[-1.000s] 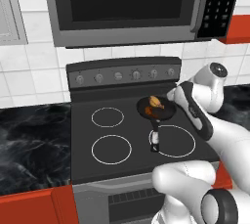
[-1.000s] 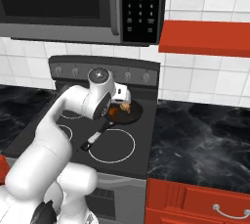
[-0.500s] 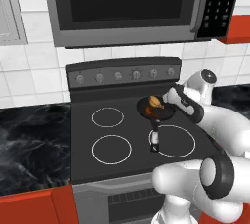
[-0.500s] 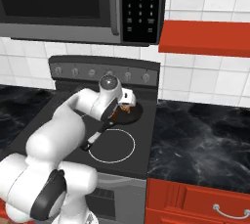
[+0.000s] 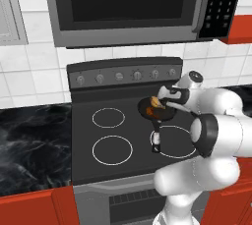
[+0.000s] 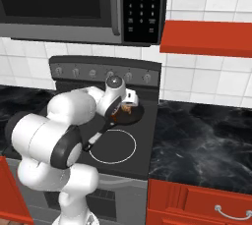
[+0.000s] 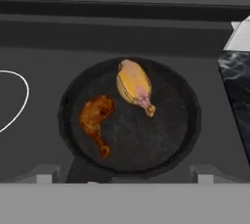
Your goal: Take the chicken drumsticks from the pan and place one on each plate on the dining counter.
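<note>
If I drop crooked, my wide-open gripper (image 5: pixel 158 102) could nudge both drumsticks (image 7: pixel 133 85) together in the frying pan (image 7: pixel 171 135), spoiling the grasp.

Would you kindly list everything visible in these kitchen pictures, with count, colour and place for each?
Small round black frying pan: one, black, on the stove's rear right burner, long handle pointing toward the front.
Roasted chicken drumsticks: two, both lying in the pan; a pale golden one and a darker orange-brown one, apart from each other.
Dark glass-top stove: one, dark grey with white burner rings, knobs along its back panel.
Grey microwave: one, mounted above the stove.
Glossy black marble counter: black with grey veins, on both sides of the stove.
Red cabinets: below the counter.
White tiled wall: behind the stove.
White robot arm's pincer: one, open, hovering over the pan.
</note>
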